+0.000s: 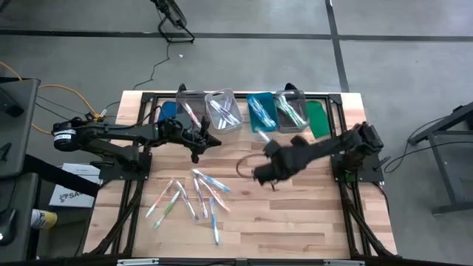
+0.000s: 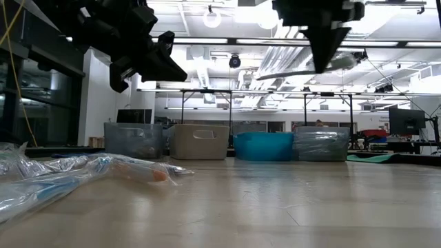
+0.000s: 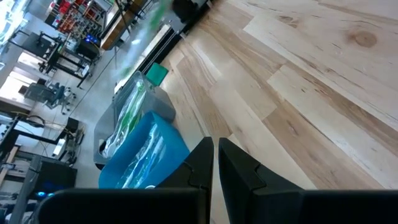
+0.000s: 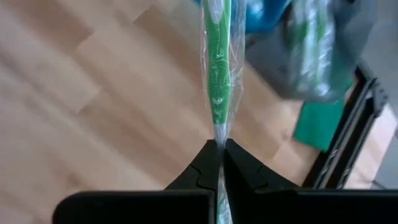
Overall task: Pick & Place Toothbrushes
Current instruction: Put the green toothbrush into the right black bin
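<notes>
Right gripper (image 4: pixel 219 149): the fingers are pressed together on a wrapped green toothbrush (image 4: pixel 219 74), pinched at one end so that its length sticks forward past the fingertips.
Reason for the hold: an end pinch leaves the rest of the brush free, which is judged to suit lowering it into a bin.
Right gripper position: it is held above the table's middle in the high view (image 1: pixel 267 168), well apart from the loose pile and near the bin row.
Left gripper (image 3: pixel 215 163): the fingers are closed with nothing between them; it is held over bare table (image 1: pixel 295 229) just in front of the bins, apparently waiting.
Bins: four are counted along the far edge, a grey bin (image 1: pixel 189 111), an off-white bin (image 1: pixel 224 111), a teal bin (image 1: pixel 262 113) and a clear bin (image 1: pixel 292 108).
Bin contents: wrapped brushes are seen in all four; green ones are visible in the rightmost, which is judged the likely target for the held brush.
Reason for the row: the bins are set side by side between the two arms, so each is judged to be within reach of either.
Loose toothbrushes (image 1: pixel 188 196): about seven are counted on the table's near left part, scattered and partly overlapping; an exact count cannot be given.
Green pad (image 1: pixel 316 118): one is laid flat beside the rightmost bin.
Stage: transport is judged under way, with release not yet made.
</notes>
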Controlling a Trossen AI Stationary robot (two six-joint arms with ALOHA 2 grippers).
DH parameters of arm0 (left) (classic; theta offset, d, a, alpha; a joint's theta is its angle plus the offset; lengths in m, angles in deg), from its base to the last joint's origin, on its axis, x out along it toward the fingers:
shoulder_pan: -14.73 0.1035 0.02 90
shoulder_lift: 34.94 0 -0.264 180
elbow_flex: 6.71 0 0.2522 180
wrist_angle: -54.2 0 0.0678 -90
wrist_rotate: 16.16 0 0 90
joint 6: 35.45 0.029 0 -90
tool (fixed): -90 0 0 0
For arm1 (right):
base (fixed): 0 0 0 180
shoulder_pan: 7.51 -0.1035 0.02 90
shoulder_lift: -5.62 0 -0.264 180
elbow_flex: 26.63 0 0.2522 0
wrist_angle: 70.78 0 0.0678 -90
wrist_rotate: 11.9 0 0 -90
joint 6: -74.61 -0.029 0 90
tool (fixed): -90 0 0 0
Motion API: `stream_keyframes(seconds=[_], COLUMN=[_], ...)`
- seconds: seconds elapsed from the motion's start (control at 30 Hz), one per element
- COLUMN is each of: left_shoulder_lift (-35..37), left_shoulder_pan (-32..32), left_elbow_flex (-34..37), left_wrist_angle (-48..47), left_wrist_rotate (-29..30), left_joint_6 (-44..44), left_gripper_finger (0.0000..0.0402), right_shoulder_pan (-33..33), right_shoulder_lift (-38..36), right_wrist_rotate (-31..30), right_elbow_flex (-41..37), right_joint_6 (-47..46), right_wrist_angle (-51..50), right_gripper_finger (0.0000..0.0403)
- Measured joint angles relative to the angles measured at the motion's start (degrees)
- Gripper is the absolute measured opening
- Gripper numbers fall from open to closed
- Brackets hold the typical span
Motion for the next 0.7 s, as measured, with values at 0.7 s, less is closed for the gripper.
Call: stream_keyframes(seconds=[0.7], left_shoulder_lift=[0.0], left_shoulder_pan=[0.0], left_elbow_flex=[0.0], left_wrist_angle=[-0.1], left_wrist_rotate=[0.0], left_joint_6=[0.0], left_gripper_finger=[0.0021], right_shoulder_pan=[29.7], right_shoulder_lift=[-3.6], right_wrist_rotate=[-5.3], right_elbow_flex=[-5.8], right_joint_6=[19.8], right_wrist_angle=[0.5], right_gripper_finger=[0.0004])
